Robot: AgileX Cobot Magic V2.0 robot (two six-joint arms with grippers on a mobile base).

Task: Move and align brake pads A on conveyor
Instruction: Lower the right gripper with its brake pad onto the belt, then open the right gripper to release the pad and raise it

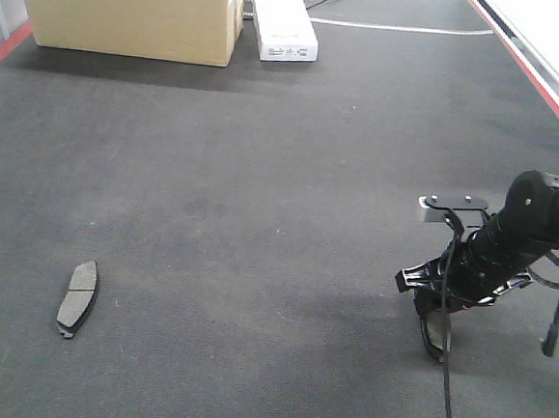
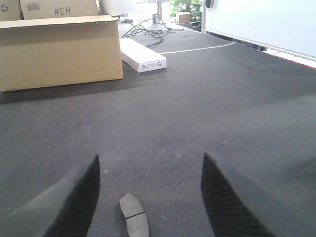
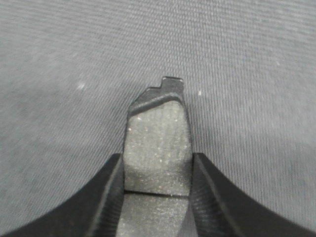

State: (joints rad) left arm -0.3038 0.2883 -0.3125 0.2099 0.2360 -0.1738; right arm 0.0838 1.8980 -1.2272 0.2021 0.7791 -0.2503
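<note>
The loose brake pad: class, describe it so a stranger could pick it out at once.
Start at the wide dark grey woven belt, tan cardboard box at its far left. Near its front left lies a small curved grey pad with a middle groove. Unlike the other pad, clamped in the right gripper, it lies free.

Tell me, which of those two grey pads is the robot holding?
The brake pad clamped in the right hand. The other brake pad lies loose on the conveyor, with no hand gripping it.

Cardboard box (image 1: 130,13), long white box (image 1: 283,20), black cables (image 2: 143,30), white panel (image 2: 261,22) at right
</note>
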